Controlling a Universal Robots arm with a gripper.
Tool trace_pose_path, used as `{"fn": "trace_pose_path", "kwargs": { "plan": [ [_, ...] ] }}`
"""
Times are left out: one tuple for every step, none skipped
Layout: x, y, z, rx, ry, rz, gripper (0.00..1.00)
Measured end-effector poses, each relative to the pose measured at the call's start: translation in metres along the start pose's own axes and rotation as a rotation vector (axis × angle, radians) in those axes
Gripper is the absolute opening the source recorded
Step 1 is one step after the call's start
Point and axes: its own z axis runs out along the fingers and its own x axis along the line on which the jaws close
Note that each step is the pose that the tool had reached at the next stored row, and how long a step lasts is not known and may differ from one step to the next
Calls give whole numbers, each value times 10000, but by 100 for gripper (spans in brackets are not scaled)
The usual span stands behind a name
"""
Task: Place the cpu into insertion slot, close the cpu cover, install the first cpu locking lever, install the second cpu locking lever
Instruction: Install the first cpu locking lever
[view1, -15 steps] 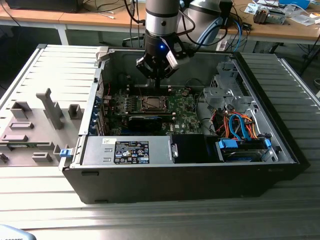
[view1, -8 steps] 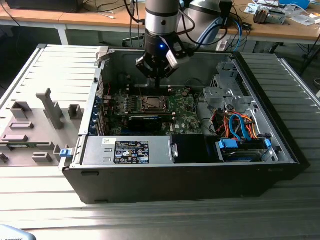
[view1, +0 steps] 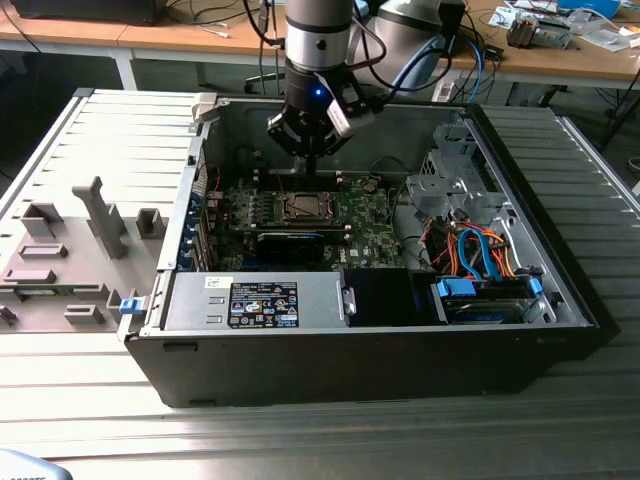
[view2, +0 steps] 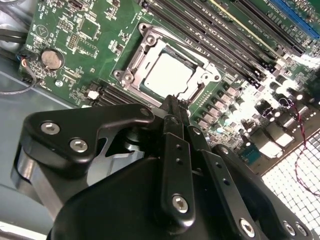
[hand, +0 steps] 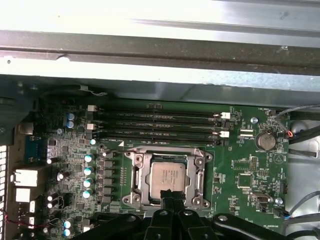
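- While the gripper (view1: 311, 152) hangs over the open computer case (view1: 560, 290), its black fingers (view2: 176, 131) are pressed narrowly together, holding nothing.
- Just beyond the fingertips, the cpu (view2: 168, 73) lies seated in the insertion slot (hand: 140, 181) on the green circuit board (hand: 240, 170).
- Around the chip, the cpu cover (view2: 148, 44) lies down flat, as a silver frame.
- Faint print marks the chip's top, too small to read; the same goes for the label on the silver power-supply box (view1: 262, 303).

From my station, the gripper (hand: 171, 196) hides the near edge of the insertion slot (hand: 167, 179) in the first wrist view; I can still tell that the cpu cover is down.
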Motion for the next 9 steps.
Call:
{"fn": "trace_pose_path", "kwargs": {
  "plan": [
    [13,1,0,0,0,1,11],
    [19,1,0,0,0,0,11],
    [28,2,0,0,0,1,11],
    [35,2,0,0,1,1,11],
    [45,3,0,0,0,1,11],
    [49,3,-1,0,1,1,11],
    [52,3,0,0,0,1,11],
    [58,4,-1,0,0,1,11],
    [67,4,-1,0,0,1,11]
  ]
}}
